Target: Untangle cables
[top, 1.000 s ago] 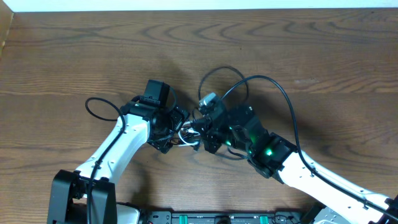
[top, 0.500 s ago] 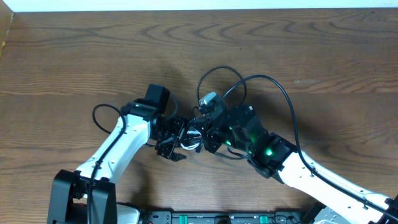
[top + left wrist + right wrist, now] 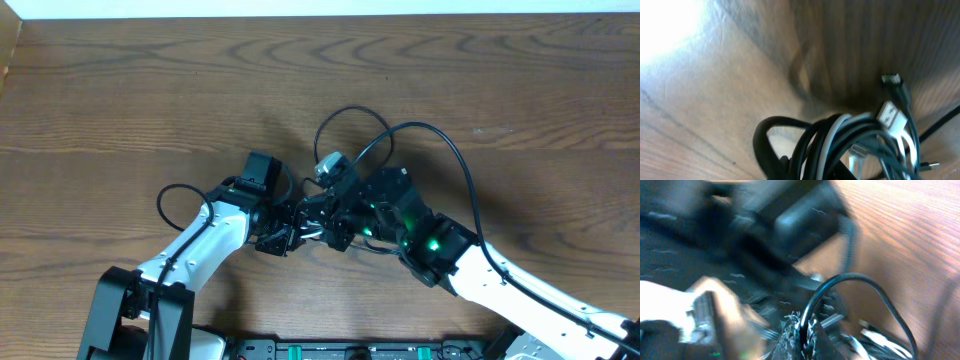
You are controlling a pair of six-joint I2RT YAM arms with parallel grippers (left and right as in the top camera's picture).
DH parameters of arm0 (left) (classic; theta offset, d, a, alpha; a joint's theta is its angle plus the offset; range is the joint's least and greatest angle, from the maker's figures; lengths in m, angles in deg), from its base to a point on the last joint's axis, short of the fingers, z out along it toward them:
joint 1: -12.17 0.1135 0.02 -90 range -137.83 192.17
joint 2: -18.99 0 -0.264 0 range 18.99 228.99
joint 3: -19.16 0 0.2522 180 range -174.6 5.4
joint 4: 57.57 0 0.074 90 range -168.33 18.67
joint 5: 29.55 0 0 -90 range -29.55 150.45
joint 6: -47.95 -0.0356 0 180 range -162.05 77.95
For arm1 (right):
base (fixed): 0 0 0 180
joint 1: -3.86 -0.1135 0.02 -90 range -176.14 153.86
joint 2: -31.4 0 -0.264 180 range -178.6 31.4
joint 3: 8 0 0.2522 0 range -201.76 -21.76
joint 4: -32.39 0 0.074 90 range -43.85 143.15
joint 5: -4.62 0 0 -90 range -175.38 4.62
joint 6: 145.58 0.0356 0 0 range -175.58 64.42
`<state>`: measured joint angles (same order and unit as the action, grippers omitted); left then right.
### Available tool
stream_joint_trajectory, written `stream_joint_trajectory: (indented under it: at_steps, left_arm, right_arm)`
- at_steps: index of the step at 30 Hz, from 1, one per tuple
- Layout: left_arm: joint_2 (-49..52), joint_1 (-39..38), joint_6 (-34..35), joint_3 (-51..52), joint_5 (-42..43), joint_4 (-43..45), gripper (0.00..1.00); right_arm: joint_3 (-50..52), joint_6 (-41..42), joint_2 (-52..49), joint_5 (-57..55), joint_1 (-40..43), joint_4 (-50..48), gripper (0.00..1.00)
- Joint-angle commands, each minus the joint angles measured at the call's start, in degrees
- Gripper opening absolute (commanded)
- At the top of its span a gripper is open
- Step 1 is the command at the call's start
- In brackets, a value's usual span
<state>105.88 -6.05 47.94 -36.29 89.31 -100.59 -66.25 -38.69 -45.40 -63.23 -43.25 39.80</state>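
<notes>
Wooden worktop carries a small knot of cables at its middle, black strands with a white one among them, and both arms meet over it. The left fingers sit against the knot's left side and the right fingers against its right, very near each other.

The right fingers are pressed together. In the right wrist view a black strand arches up from just where they meet, so they probably pinch it, though blur leaves that unsure. The left fingers are nearly shut, probably on cable, though what they hold I cannot tell for sure. The overhead view loses their tips in the tangle, and the left wrist view shows only looped strands crowded at the lower edge, with a flat silver plug sticking out on the right.

I judge the step in hand to be the taking of a second hold, with one arm anchoring the knot while the other seeks a strand. The next move calls for a sure pinch on a single cable, not several. Then comes a slow pull apart, watching that the loops slide free and do not cinch tighter.
</notes>
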Motion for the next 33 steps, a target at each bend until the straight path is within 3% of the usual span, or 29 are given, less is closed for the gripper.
stream_joint_trajectory:
  at_steps: [1,7,15,23,27,30,33]
  left_arm:
    - [0.0,-0.1,0.7,0.2,-3.0,0.8,0.19]
    - [0.0,-0.1,0.0,0.2,-5.0,1.1,0.19]
    - [0.0,-0.1,-0.4,0.2,-5.8,1.1,0.19]
    - [0.0,-0.1,-4.4,0.2,-9.7,1.2,0.19]
    - [0.0,-0.1,-13.3,0.2,-10.1,3.7,0.2]
    - [0.0,-0.1,-22.5,0.2,-10.1,7.5,0.2]
    - [0.0,-0.1,-26.6,0.2,-10.1,8.6,0.2]
  right_arm:
    - [-0.6,-1.1,3.4,12.7,-0.4,-4.1,0.01]
    - [-0.6,-1.1,5.0,20.0,0.9,-12.3,0.01]
    - [-0.6,-1.1,5.3,19.8,5.9,-13.5,0.01]
    - [-0.6,-1.1,5.3,-2.2,8.6,4.3,0.01]
    - [-0.6,-1.1,5.3,-9.7,8.6,13.4,0.01]
    - [-0.6,-1.1,5.3,-10.1,8.6,17.4,0.1]
    - [-0.6,-1.1,5.3,-12.3,8.6,20.5,0.18]
